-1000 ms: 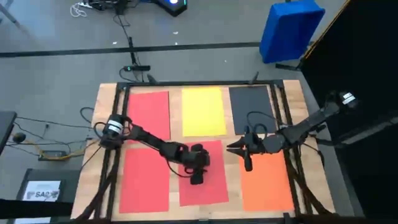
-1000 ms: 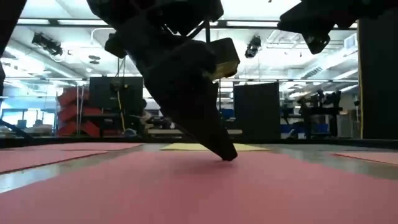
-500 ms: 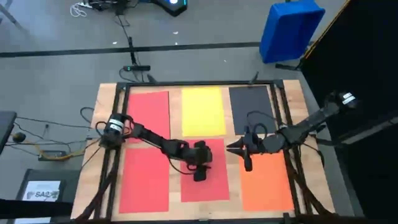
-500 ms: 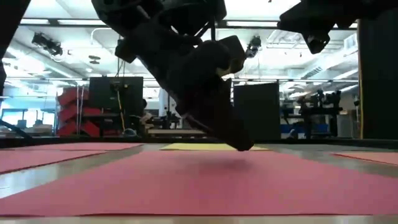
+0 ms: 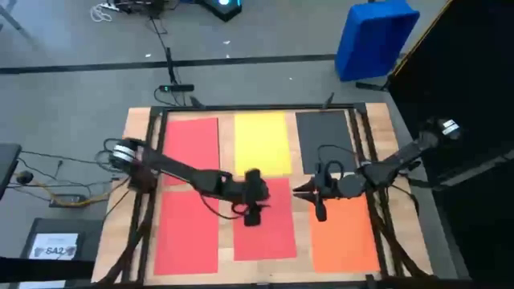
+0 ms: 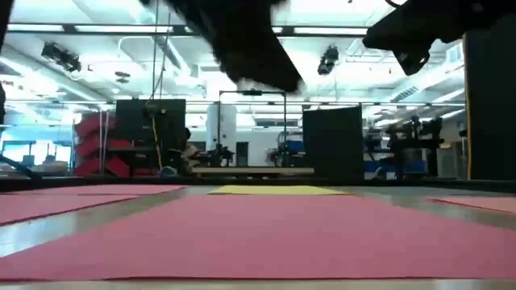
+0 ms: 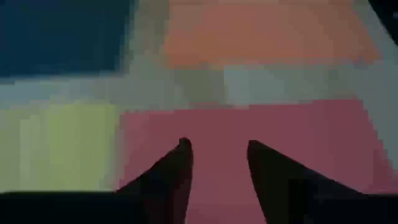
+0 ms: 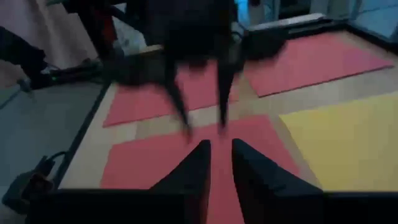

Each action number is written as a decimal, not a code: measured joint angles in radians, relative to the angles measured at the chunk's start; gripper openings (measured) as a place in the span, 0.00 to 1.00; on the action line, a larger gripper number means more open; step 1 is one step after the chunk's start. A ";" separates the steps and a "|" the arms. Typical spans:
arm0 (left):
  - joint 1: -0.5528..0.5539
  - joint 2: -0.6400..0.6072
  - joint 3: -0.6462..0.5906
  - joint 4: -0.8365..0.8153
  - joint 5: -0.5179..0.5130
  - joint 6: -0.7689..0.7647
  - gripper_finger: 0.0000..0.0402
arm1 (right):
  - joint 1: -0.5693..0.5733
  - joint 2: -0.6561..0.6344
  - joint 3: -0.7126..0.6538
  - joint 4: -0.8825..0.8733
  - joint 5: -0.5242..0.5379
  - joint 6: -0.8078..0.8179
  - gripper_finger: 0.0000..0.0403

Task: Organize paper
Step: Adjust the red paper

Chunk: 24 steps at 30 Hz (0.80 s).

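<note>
The high view looks straight down; the low view sits level at table height. Both wrist views, close above, share the middle red sheet [image 7: 249,134] beneath the left gripper [image 7: 219,148].

6 sheets [image 5: 263,144] on table [image 5: 136,120]

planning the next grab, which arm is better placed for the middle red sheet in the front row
Left. The left gripper hangs open directly over the middle red sheet, above its surface. The right gripper waits beside it, at the orange sheet's edge.
</note>
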 joint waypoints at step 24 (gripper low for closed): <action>-0.026 -0.387 -0.521 0.438 -0.132 -0.120 0.00 | -0.124 0.651 0.357 -0.203 -0.340 0.002 0.10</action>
